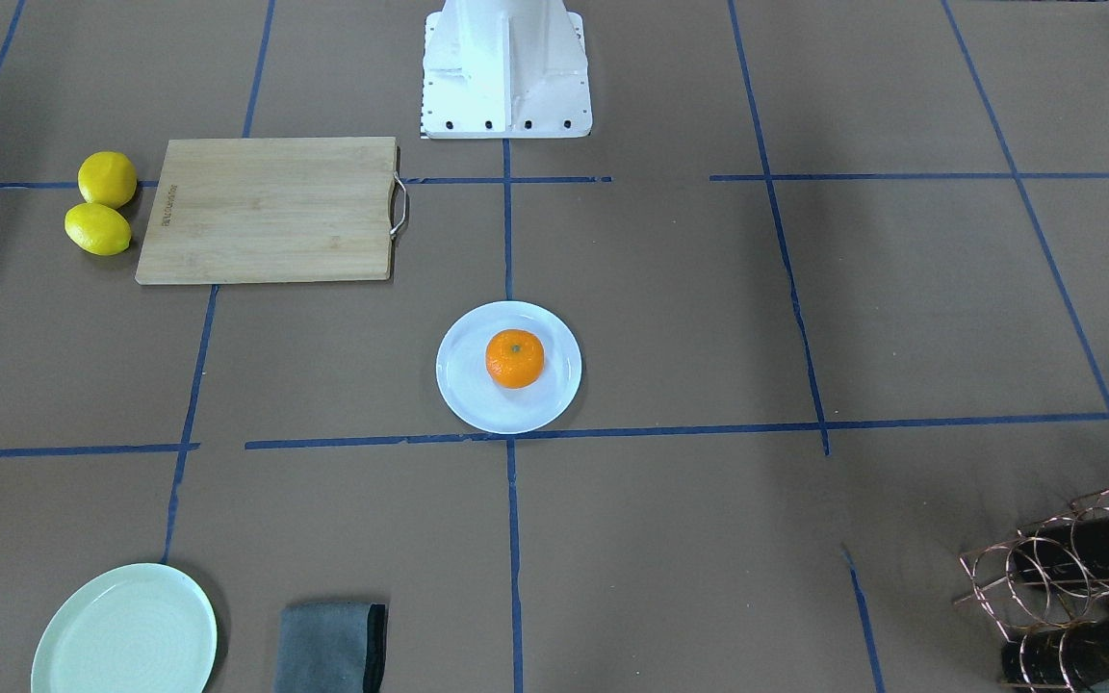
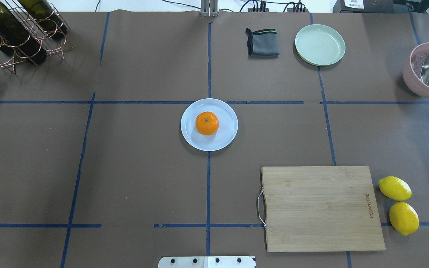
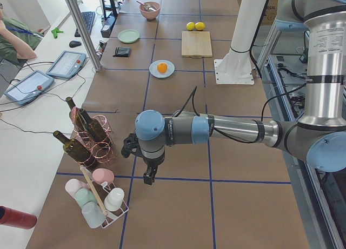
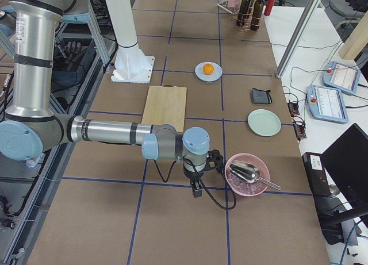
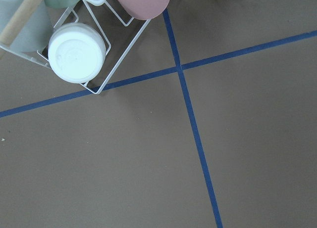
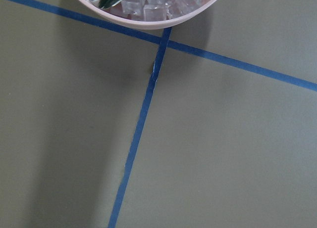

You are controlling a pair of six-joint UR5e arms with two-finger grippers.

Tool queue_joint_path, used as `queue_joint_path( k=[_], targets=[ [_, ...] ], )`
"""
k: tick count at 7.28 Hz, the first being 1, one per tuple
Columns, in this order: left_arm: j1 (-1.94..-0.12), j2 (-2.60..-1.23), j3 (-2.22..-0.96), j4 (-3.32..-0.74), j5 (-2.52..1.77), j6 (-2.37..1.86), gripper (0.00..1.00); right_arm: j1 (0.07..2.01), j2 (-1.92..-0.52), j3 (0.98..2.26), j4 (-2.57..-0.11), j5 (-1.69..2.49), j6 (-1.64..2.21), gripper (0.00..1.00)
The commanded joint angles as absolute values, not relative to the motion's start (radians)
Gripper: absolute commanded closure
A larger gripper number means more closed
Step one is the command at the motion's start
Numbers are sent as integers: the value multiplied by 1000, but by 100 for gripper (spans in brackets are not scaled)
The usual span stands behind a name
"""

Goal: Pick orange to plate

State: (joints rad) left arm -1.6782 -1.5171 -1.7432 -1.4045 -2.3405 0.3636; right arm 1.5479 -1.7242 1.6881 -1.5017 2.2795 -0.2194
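Left gripper (image 3: pixel 148 178) hangs fingers down over bare table (image 2: pixel 125 167) at the end on the robot's left, beside the bottle rack (image 3: pixel 89 135) and the cup rack (image 3: pixel 102 203). Only the side view shows it, so I cannot tell whether its fingers are apart or together. The right gripper (image 4: pixel 196 191) hangs the same way at the opposite end, just beside the pink bowl (image 4: pixel 247 192); its state cannot be told either. Neither wrist view shows any fingers, only tape lines and the edges of those nearby things.

The orange (image 2: pixel 207 123) sits on the white plate (image 2: pixel 222 140) at the middle of the table, a little off the plate's centre, stem dimple up. Being round, it has no long axis to line up with. It lies well apart from both grippers, toward the table's centre from each, and almost on the centre tape line, so neither arm looks clearly nearer. With the fruit resting on the plate and nothing held, I judge the task done, with no further reach called for.

Counted: one orange, one white plate, two lemons (image 2: pixel 395 188) touching each other beside one cutting board (image 2: pixel 320 208), one green plate (image 2: pixel 320 44), one grey cloth (image 2: pixel 263 47), one pink bowl.
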Motion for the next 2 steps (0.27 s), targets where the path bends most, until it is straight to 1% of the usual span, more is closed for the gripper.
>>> queue_joint_path(
  k=[1,2],
  targets=[
    [-1678,-1517,-1744,-1405,-2341,364,0,1548,-1724,1687,-1502,2279,-219,0],
    [-1677,-1519,-1744,-1405,-2339,364,0,1548,-1724,1687,-1502,2279,-219,0]
  ],
)
